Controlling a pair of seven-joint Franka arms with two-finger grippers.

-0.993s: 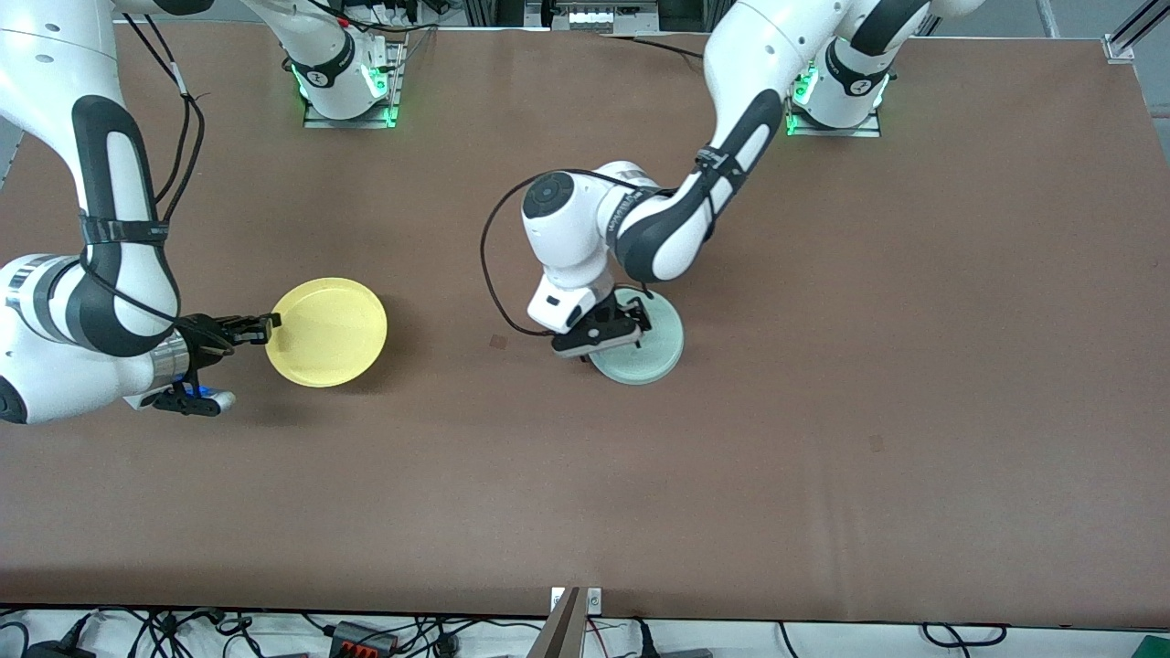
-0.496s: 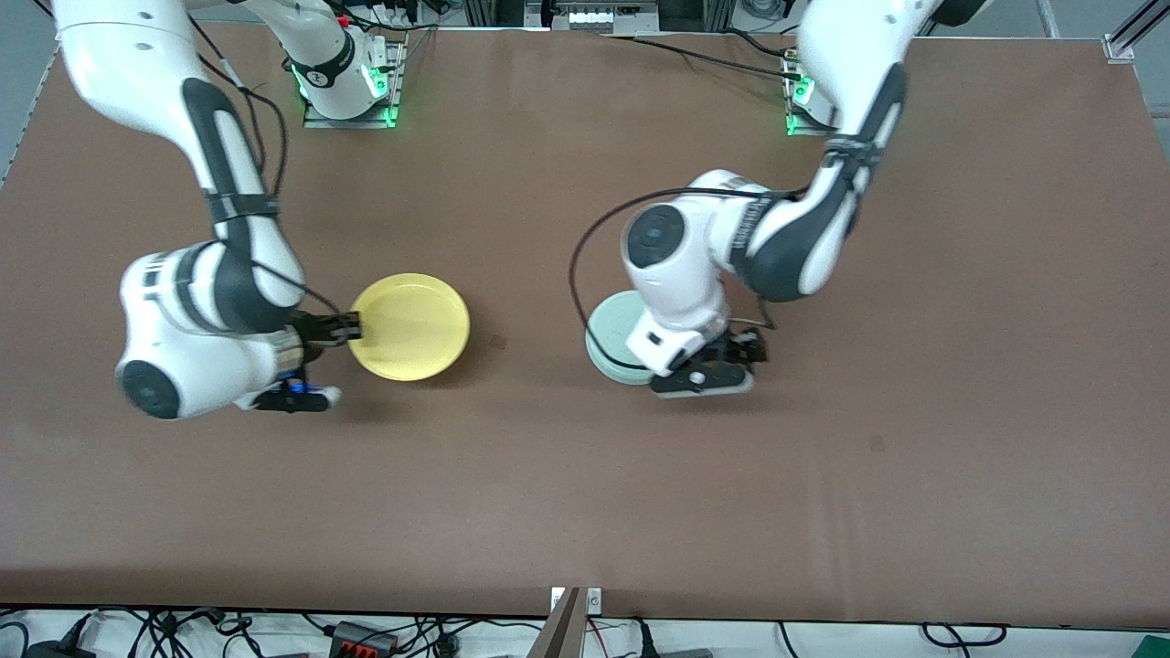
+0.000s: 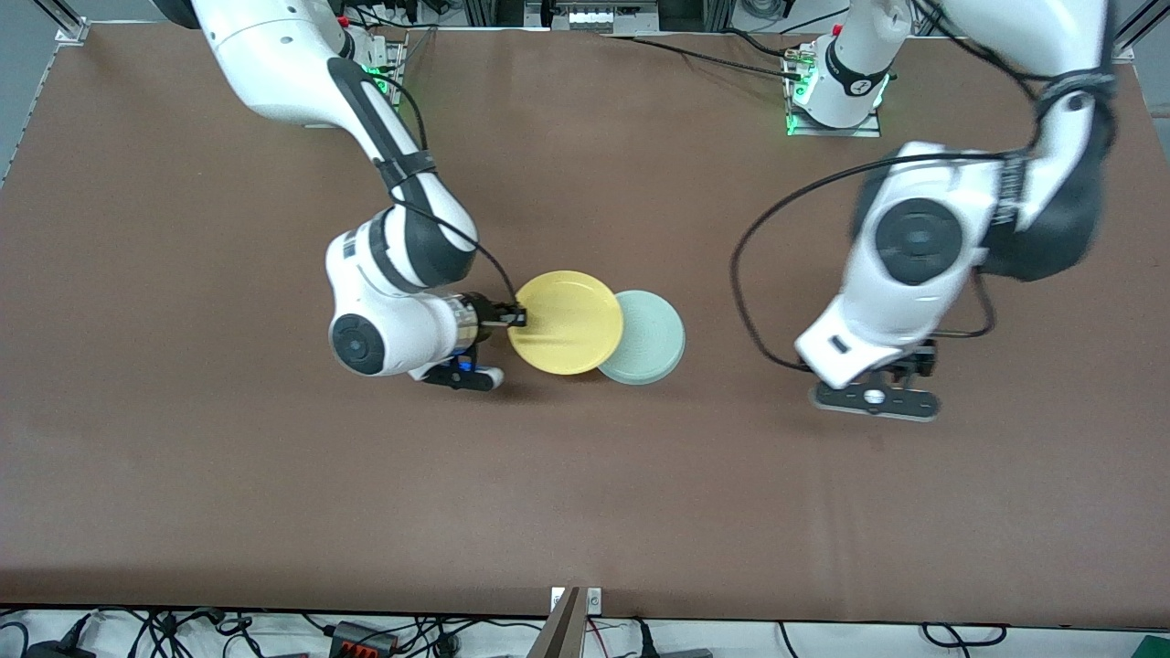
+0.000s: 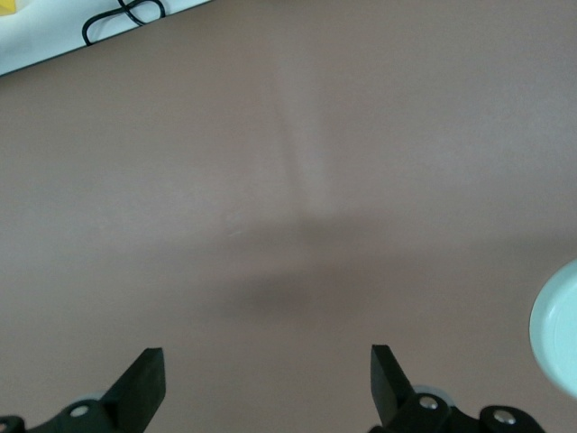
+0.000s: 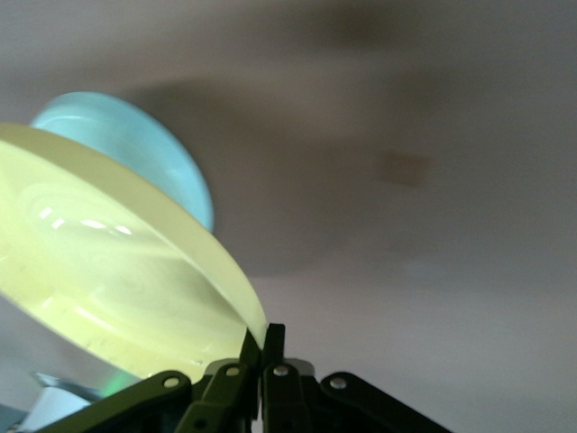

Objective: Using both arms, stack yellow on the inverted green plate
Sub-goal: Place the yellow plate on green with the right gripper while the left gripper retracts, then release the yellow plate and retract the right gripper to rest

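Observation:
The yellow plate (image 3: 565,322) is pinched by its rim in my right gripper (image 3: 517,317), which is shut on it. It hangs slightly tilted, and its edge overlaps the green plate (image 3: 651,340) lying flat mid-table. In the right wrist view the yellow plate (image 5: 117,271) fills the space by the right gripper (image 5: 262,338), and the green plate (image 5: 135,144) shows past it, domed like an upturned underside. My left gripper (image 3: 873,399) hovers open over bare table toward the left arm's end. In the left wrist view the left gripper (image 4: 266,383) holds nothing, and the green plate's rim (image 4: 561,329) shows at the edge.
Brown table cloth (image 3: 585,493) stretches all around the two plates. Cables and a power strip (image 3: 366,633) lie past the table's front edge. The arm bases (image 3: 836,91) stand along the back edge.
My right arm has carried the yellow plate across the table to the green plate's edge. My left arm has drawn away from the green plate toward its own end, jaws still open.

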